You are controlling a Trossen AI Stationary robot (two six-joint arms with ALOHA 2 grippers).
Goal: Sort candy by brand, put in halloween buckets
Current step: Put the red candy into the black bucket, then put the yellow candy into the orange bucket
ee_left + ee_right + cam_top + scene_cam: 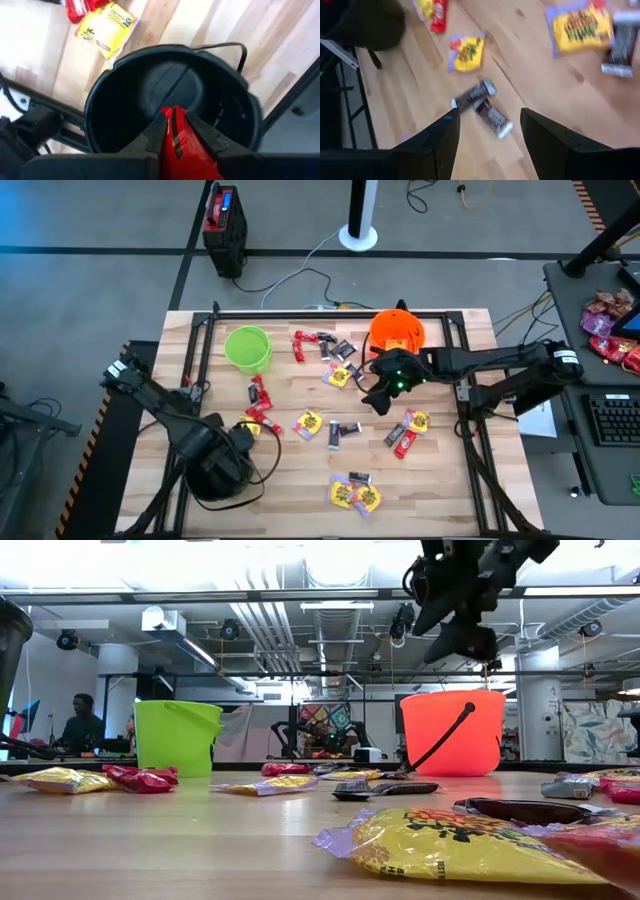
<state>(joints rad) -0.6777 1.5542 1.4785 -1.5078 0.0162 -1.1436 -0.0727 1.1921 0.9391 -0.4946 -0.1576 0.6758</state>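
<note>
With your left gripper (172, 131) clamped on a red candy (179, 145) above the black bucket (125, 90), lower left in the high view, release centred over its mouth while the right gripper (490, 131), fingers spread and empty, hovers mid-table.

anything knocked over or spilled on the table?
Nothing stands out. Green bucket, orange bucket and black bucket stand upright; candy lies scattered flat on the wooden table, as unsorted stock would.

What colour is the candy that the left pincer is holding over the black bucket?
Red. The candy shows best in the left wrist view, between the pincer's fingers above the black bucket.
</note>
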